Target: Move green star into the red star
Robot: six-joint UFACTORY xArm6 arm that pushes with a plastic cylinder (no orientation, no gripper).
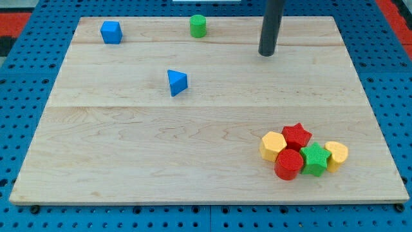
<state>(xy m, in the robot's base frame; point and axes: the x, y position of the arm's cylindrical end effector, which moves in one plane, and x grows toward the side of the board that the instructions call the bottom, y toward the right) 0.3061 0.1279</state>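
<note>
I am holding my tip (266, 54) near the view's top, right of centre, well apart from the cluster at the lower right where the work is waiting. The green star (315, 159) is sitting there, already touching or all but touching the red star (297, 136) up and to its left. A red cylinder (288, 164) is pressing against the green star's left side, a yellow block (337, 154) with a rounded, lobed outline is on its right, and a yellow hexagonal block (273, 145) is lying left of the red star.

To do this well, I am judging that my tip should be coming round the view's right of the pile to below the green star, then nudging gently up and left, so the yellow block is not dragged along.

This rig is carrying no fingers, only a smooth dark rod, so there is nothing spread or pinching. The blocks are looking matte and lightly ribbed; the counter (129, 148) is pale planked wood. Far off are lying a blue block (111, 32), a green cylinder (197, 26) and a blue triangular block (176, 82).
</note>
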